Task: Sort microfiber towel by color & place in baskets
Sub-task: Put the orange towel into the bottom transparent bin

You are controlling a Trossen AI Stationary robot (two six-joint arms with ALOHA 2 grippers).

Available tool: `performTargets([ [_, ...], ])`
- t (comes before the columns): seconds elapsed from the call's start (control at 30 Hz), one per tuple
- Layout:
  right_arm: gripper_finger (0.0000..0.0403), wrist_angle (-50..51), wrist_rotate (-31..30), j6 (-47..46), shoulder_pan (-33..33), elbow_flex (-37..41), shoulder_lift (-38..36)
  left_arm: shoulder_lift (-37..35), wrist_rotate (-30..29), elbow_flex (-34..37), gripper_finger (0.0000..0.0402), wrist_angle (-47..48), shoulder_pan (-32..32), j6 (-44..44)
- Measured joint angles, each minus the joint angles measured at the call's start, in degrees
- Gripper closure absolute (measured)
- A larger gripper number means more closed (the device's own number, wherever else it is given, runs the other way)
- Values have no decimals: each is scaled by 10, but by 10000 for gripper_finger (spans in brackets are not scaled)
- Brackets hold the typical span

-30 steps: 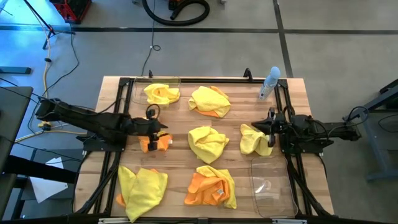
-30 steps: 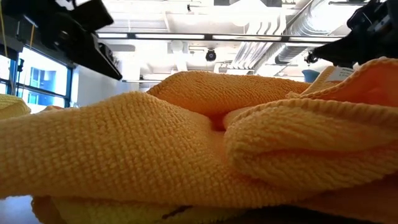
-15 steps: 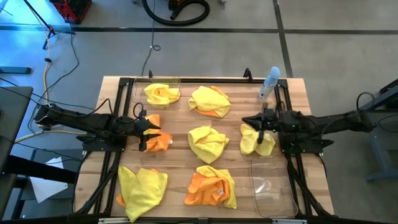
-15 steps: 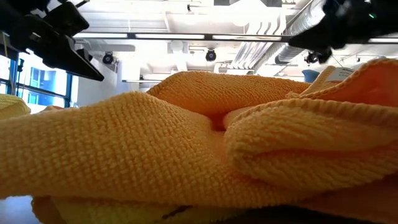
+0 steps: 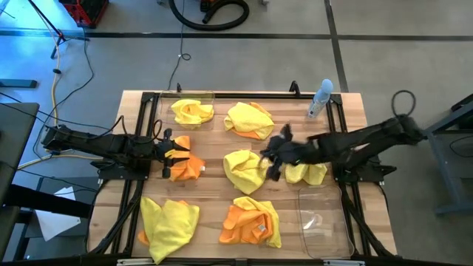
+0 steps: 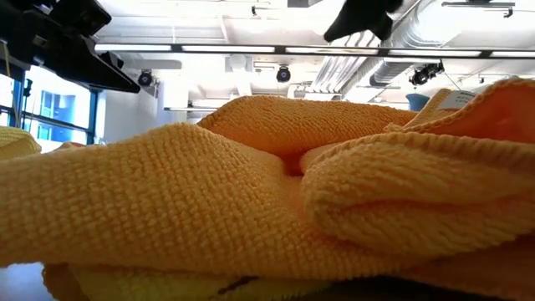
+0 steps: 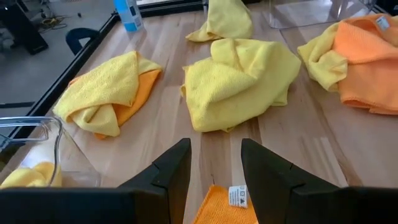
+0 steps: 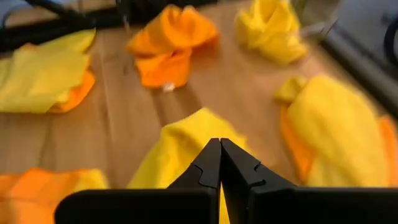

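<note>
Several yellow and orange microfiber towels lie crumpled on the wooden table. My left gripper is open, over the left edge of a small orange towel whose white tag shows between the fingers. My right gripper is shut and reaches out over the right edge of the central yellow towel. Another yellow towel lies under the right arm. One clear basket at the far left holds a yellow towel. The other basket stands at the near right.
A pale blue spray bottle stands at the far right. A yellow-and-orange towel lies at far centre, a yellow one near left, an orange-and-yellow one near centre. The low view is filled by an orange towel. Black arm frames run along both sides.
My right gripper has swung from above the right-hand yellow towel toward the table's left, and now stands over the central yellow towel. My left gripper has drawn back a little toward the table's left edge, still at the orange towel, which stays on the table.
</note>
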State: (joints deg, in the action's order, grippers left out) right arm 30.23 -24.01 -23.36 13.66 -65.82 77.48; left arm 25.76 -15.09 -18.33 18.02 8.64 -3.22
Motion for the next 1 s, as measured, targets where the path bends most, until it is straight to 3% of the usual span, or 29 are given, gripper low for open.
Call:
performTargets([
  [0.3, 403, 221, 9, -204, 98, -237, 209, 0, 0, 0, 273, -1, 0, 0],
  [0.63, 399, 321, 125, -403, 151, -373, 358, 1, 14, 0, 273, -15, 0, 6],
  [0.73, 376, 320, 156, -430, 157, -381, 382, 1, 26, 0, 273, -16, 0, 7],
  [1.0, 267, 312, 184, -451, 174, -375, 419, 1, 28, 0, 273, -12, 0, 16],
])
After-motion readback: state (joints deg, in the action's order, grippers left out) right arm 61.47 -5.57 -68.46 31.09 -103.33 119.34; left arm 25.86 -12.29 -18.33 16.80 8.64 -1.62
